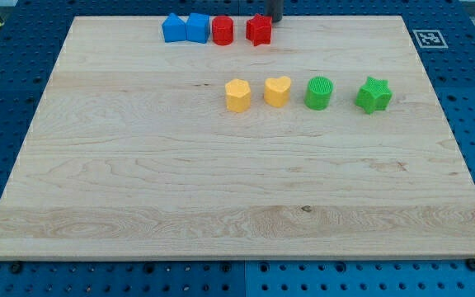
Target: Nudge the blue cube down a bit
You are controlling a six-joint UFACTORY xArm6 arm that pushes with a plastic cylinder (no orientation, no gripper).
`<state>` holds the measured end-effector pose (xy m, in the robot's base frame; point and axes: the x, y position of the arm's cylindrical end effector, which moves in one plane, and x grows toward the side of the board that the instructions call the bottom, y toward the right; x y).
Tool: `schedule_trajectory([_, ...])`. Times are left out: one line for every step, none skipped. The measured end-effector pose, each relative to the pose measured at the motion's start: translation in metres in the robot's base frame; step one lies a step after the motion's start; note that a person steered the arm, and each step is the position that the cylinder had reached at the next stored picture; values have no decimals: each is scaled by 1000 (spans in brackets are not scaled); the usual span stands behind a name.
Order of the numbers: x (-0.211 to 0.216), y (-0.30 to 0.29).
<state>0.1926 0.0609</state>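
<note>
My tip (pixel 275 21) is just a bare rod, nothing pinched, sitting right beside the red star (pixel 259 30) on its upper-right side. Blue cube (pixel 197 27) is two blocks to the view's left of that star, past the red cylinder (pixel 223 30), touching another blue block (pixel 172 28) whose shape I can't make out.

Eight blocks are sitting on the bench (pixel 138 181): two blue ones, a cube (pixel 198 27) and another blue block (pixel 172 28); two red (pixel 223 30) (pixel 259 30); two yellow (pixel 237 95) (pixel 277 91); two green (pixel 319 92) (pixel 373 95).
</note>
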Motion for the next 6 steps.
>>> schedule_trajectory([0,0])
schedule_trajectory([0,-16])
schedule_trajectory([0,-59])
schedule_trajectory([0,-89])
schedule_trajectory([2,-98])
schedule_trajectory([8,-142])
